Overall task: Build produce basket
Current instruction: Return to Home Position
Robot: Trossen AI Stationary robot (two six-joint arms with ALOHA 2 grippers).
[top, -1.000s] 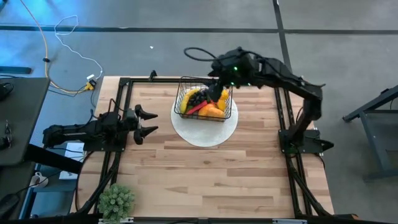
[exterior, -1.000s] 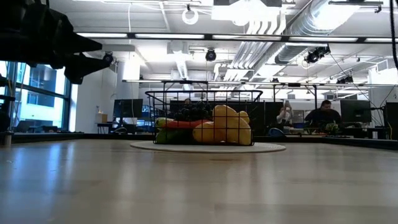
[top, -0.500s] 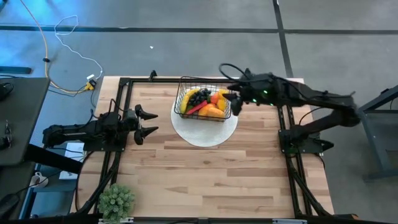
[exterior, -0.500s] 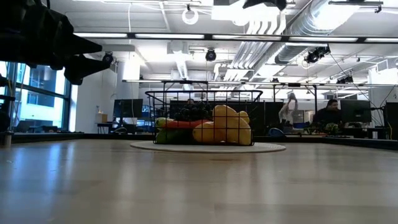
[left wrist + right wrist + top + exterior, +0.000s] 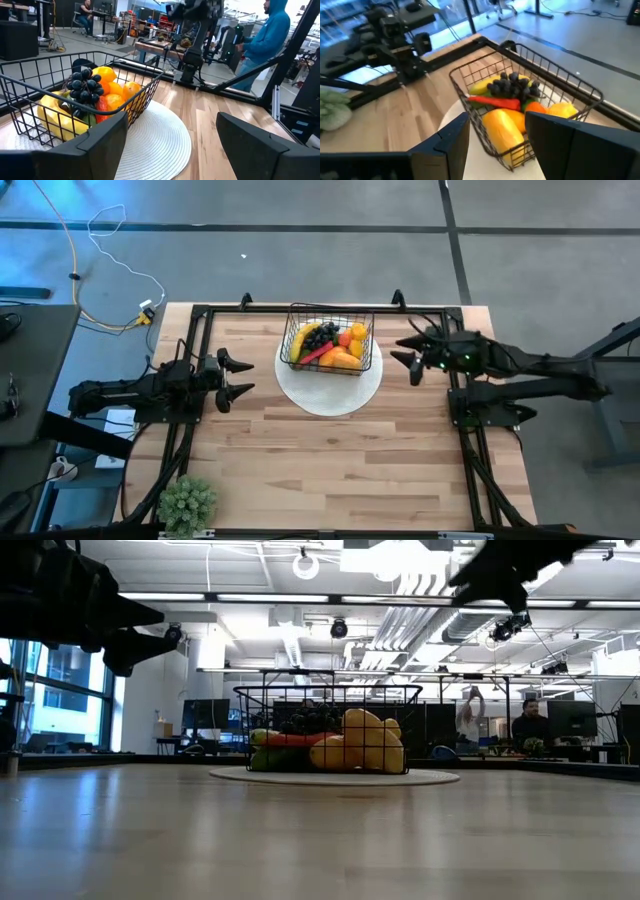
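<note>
My right tool (image 5: 407, 357) is hovering right of centre, partly open, holding nothing; the filled wire basket (image 5: 331, 307) is sitting left of it, untouched. At frame left, the left tool (image 5: 243, 376) is idling, released.

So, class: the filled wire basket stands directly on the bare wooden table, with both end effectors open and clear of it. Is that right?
Not quite. The basket stands on the white round plate, not directly on the table, as the high view shows. The left end effector and right end effector are indeed open and clear of it.
</note>
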